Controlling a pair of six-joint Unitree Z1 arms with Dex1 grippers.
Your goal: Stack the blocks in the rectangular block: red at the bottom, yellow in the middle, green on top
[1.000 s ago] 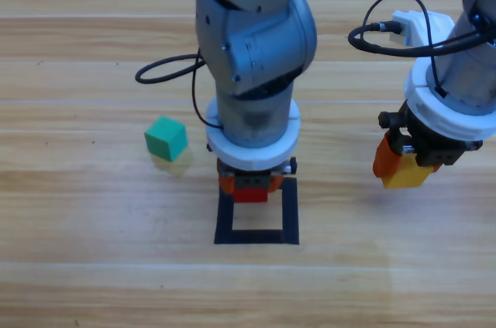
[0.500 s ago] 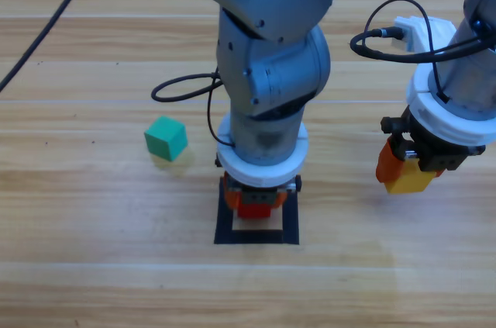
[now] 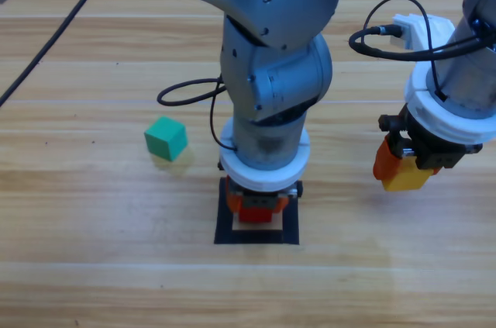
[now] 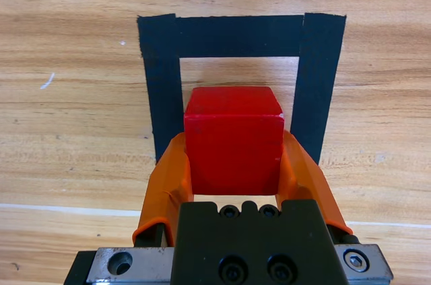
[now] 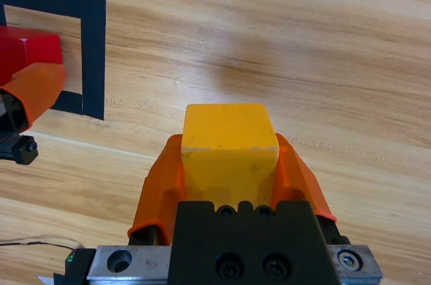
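The left pincer (image 3: 254, 208) and red cube (image 3: 253, 212) block the taped square (image 3: 256, 238) from above.

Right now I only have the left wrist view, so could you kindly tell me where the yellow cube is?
Observer: The yellow cube is clamped in the right hand, right of the tape square.
Operator: Thank you. Where is the green one?
Observer: The green cube sits alone on the table, left of the square.
Operator: Is my red cube over the square?
Observer: From above, the red cube, held in the left hand, sits over the square's middle.
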